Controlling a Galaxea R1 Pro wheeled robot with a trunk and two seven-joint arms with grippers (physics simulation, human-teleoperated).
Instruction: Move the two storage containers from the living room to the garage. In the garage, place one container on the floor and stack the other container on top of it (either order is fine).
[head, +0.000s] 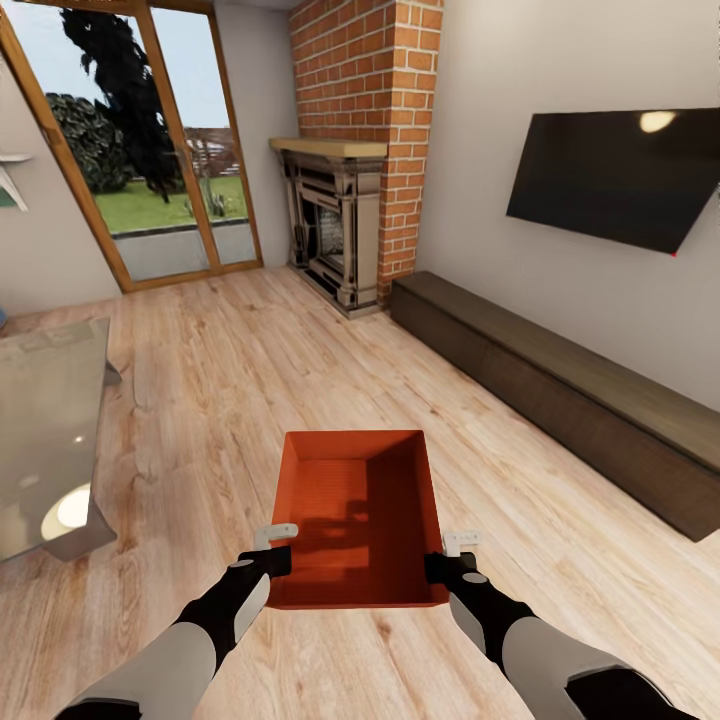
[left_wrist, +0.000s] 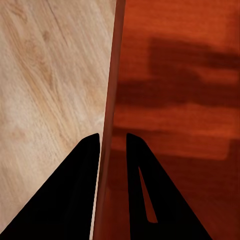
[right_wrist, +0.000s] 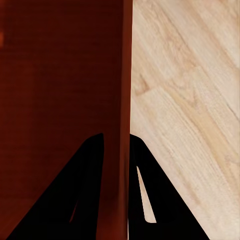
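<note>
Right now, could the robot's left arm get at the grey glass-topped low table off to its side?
Probably not. The left gripper is clamped on the left wall of the red-orange plastic bin, and the right gripper grips the opposite wall. The grey glass-topped low table stands apart across bare wood floor.

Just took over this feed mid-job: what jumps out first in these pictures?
The red-orange bin, open-topped and empty, sits front and centre over the wood floor, with the left gripper and right gripper each straddling a side wall, one of the fingers inside and one outside. Beyond it stand a brick fireplace, a dark wall television at the right, and a glass table at the left.
</note>
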